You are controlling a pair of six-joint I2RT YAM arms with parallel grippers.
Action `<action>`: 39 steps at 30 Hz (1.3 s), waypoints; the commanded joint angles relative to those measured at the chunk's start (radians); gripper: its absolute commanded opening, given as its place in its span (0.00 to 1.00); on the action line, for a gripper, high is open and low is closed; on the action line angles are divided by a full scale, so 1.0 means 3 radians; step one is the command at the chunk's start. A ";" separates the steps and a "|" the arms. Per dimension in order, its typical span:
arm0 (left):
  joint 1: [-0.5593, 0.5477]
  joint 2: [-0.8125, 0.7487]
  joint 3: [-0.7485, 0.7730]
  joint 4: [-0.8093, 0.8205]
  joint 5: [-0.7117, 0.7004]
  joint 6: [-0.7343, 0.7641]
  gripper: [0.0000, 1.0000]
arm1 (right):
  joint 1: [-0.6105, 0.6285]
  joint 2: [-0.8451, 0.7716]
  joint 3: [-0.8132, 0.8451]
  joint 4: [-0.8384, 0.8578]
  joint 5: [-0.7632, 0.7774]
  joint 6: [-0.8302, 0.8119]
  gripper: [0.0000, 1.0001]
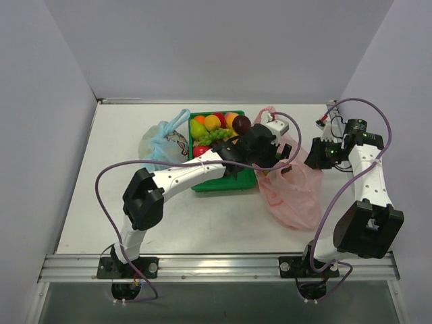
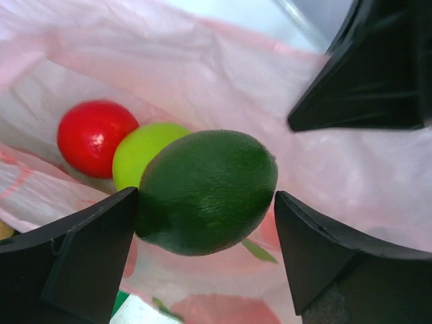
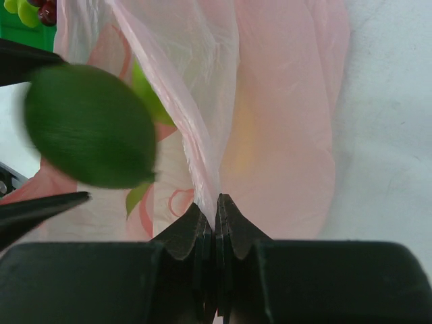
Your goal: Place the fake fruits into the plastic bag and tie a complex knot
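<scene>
White table, plain pale grey walls, even light

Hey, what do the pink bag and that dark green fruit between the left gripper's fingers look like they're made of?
The plastic bag looks like thin, translucent pink plastic film: it is creased and crinkled, and shapes show through it. The dark green fruit seems to be moulded plastic with a matte, finely textured skin and only a faint sheen; what lies inside it cannot be told.
</scene>
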 commanded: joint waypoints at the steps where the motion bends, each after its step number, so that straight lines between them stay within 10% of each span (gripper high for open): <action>1: 0.0001 -0.0025 0.0317 -0.0009 -0.0007 0.0246 0.97 | -0.0032 -0.0017 0.0064 -0.0121 -0.0052 -0.0071 0.00; 17: 0.0706 -0.1185 -0.0582 0.0041 0.0545 0.0577 0.96 | -0.0048 -0.0017 0.0028 -0.0121 -0.0057 -0.0096 0.00; 29: 0.1668 -0.1278 -0.1130 -0.0454 0.0316 0.1293 0.49 | -0.0043 -0.0002 0.0013 -0.0116 -0.0047 -0.0096 0.00; 35: 0.1729 -0.1074 -0.1151 -0.0506 0.0325 0.1719 0.48 | -0.0048 -0.0002 -0.0003 -0.0116 -0.0041 -0.0101 0.00; 39: 0.1739 -0.0869 -0.1008 -0.0455 0.0550 0.1729 0.72 | -0.0048 0.0008 -0.0028 -0.0116 -0.0031 -0.0112 0.00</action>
